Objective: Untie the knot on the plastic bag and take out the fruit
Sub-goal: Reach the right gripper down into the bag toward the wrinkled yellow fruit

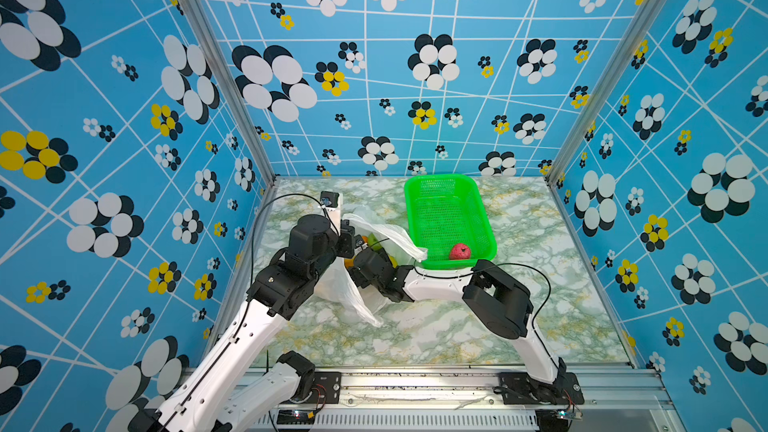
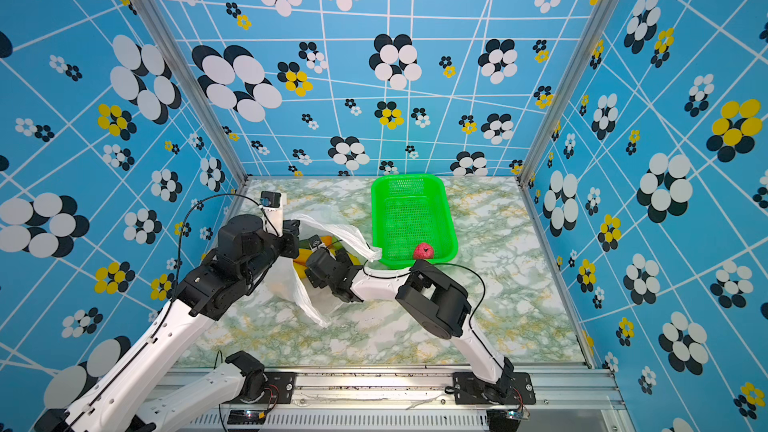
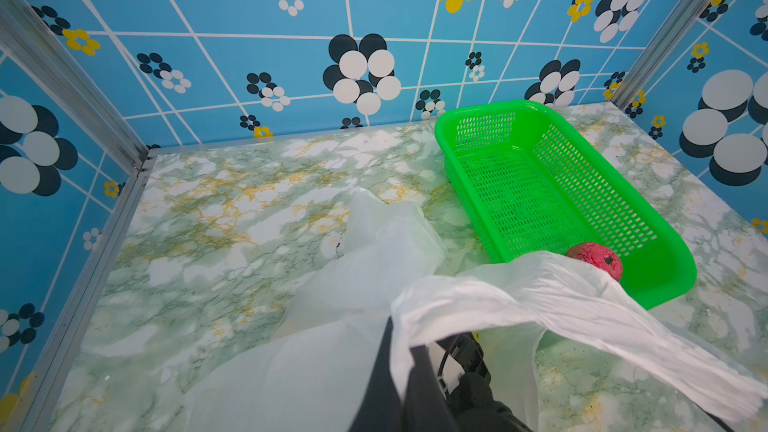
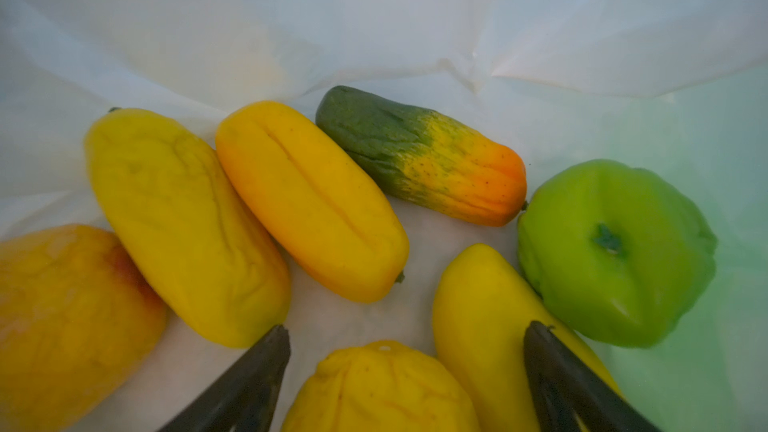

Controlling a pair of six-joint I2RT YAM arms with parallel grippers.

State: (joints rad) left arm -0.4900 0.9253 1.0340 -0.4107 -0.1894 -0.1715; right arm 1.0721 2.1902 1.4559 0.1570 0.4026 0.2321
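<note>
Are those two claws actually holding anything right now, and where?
The left gripper pinches the plastic bag at its mouth edge; the right gripper, open, holds nothing.

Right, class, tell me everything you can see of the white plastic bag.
The plastic bag is thin, translucent white, crinkled film, lying slumped on the marbled table with its mouth open. One twisted handle strip reaches toward the green basket. The left pincer is shut on its rim; the open right pincer is inside, above the fruit at its bottom.
</note>
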